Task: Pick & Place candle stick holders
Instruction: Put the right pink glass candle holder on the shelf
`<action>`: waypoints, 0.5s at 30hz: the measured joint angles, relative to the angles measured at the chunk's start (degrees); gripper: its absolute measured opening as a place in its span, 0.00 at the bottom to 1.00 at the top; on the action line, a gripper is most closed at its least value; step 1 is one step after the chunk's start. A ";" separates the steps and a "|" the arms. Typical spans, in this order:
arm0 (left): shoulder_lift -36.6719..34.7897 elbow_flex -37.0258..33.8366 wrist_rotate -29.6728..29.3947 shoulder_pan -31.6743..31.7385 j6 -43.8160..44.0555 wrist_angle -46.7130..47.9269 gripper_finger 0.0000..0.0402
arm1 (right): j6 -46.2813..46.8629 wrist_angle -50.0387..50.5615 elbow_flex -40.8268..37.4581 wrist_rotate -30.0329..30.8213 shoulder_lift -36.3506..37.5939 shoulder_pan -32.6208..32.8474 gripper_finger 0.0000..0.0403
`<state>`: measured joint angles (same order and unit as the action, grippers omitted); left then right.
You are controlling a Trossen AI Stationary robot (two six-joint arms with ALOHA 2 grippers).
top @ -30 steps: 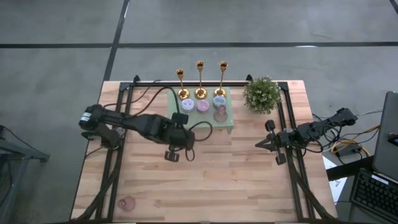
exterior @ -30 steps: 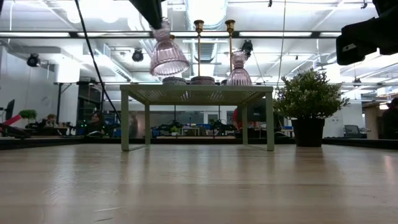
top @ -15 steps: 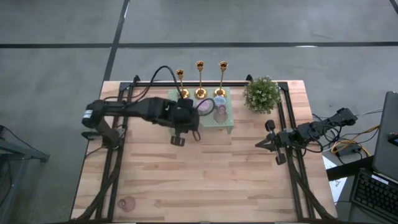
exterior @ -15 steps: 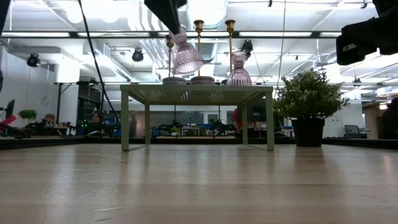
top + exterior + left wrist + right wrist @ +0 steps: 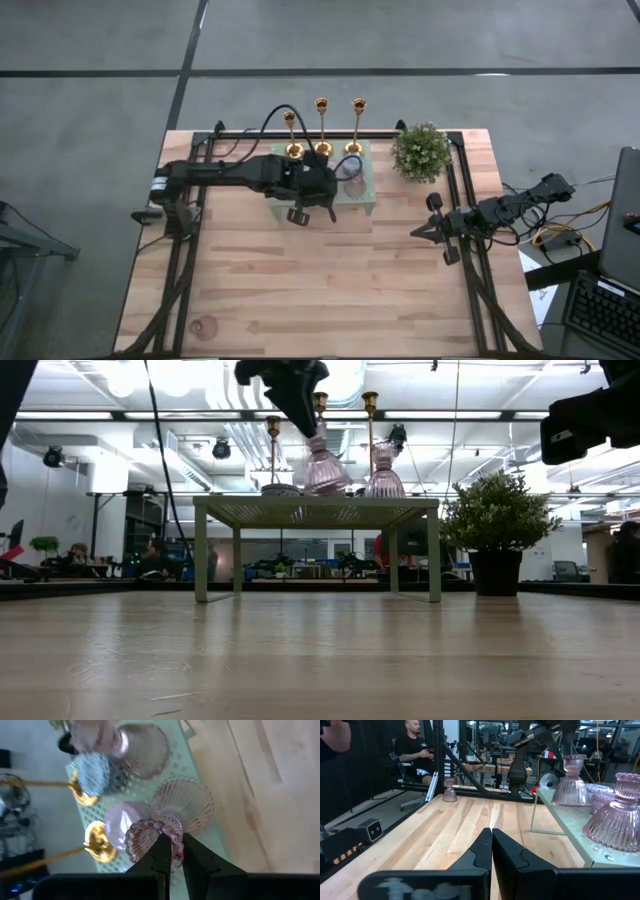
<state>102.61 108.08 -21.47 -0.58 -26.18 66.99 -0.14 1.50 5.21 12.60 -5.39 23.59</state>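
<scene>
My left gripper (image 5: 318,190) is shut on a pink ribbed glass holder (image 5: 325,468) over the pale green stand (image 5: 368,198). The holder's wide foot is at the stand's top; whether it touches I cannot tell. A second pink glass holder (image 5: 385,475) stands on the stand's right part. A pale blue cup (image 5: 97,772) and a lilac cup (image 5: 122,822) sit on the stand in front of three gold candlesticks (image 5: 322,128). My right gripper (image 5: 415,232) is shut and empty at the table's right. My left gripper pinches the beaded rim (image 5: 174,842) of the holder's narrow upper cup. One finger (image 5: 161,851) seems to be inside the cup and the other outside. The fingers come from above, slanting down. The holder hangs nearly upright, wide foot down, over the stand's middle.
A bushy potted plant (image 5: 420,150) stands right of the stand at the far edge. Another pink glass holder (image 5: 205,326) stands at the table's near left corner. Bare wood lies between it and the stand. People sit in the room beyond the table.
My left gripper has carried the pink glass holder from the table's middle toward the far edge and the right, over the stand. The holder was tilted and now hangs nearly upright.
</scene>
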 joint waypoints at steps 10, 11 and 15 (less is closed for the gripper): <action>5.53 6.19 -3.59 0.48 -3.52 2.04 0.08 | 0.02 0.02 0.00 0.00 -0.02 -0.02 0.02; 5.69 6.20 -4.33 0.58 -3.97 2.05 0.08 | 0.09 0.00 0.00 0.00 -0.02 -0.02 0.02; 6.45 6.20 -4.81 1.02 -4.13 1.97 0.08 | 0.04 0.00 0.00 -0.01 0.00 -0.02 0.02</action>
<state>109.06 114.28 -26.28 0.45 -30.31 68.96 -0.10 1.50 5.21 12.59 -5.39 23.57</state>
